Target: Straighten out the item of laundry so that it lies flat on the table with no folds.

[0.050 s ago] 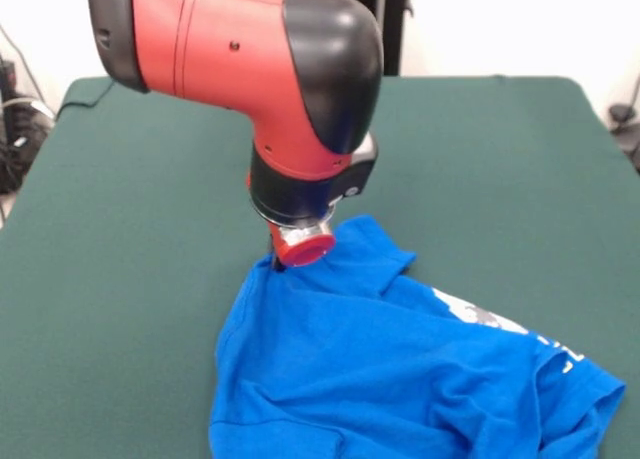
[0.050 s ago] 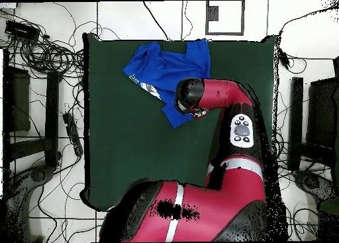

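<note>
The item of laundry (image 1: 400,379), a bright blue T-shirt, lies crumpled near the front right of the table (image 1: 150,239), with raised folds and a strip of white print showing at its right side. My gripper (image 1: 285,262) is down at the shirt's far left corner, mostly hidden under the red and black wrist, so its state cannot be made out. In the overhead view the shirt (image 2: 162,65) is bunched against the table's (image 2: 132,154) top edge, and the wrist covers its lower right corner.
The arm's thick links (image 2: 232,128) hang over the right part of the table in the overhead view. Cables (image 2: 46,51) and dark equipment (image 2: 16,98) lie on the floor around the table. More cables (image 1: 15,129) show at the left edge of the front view.
</note>
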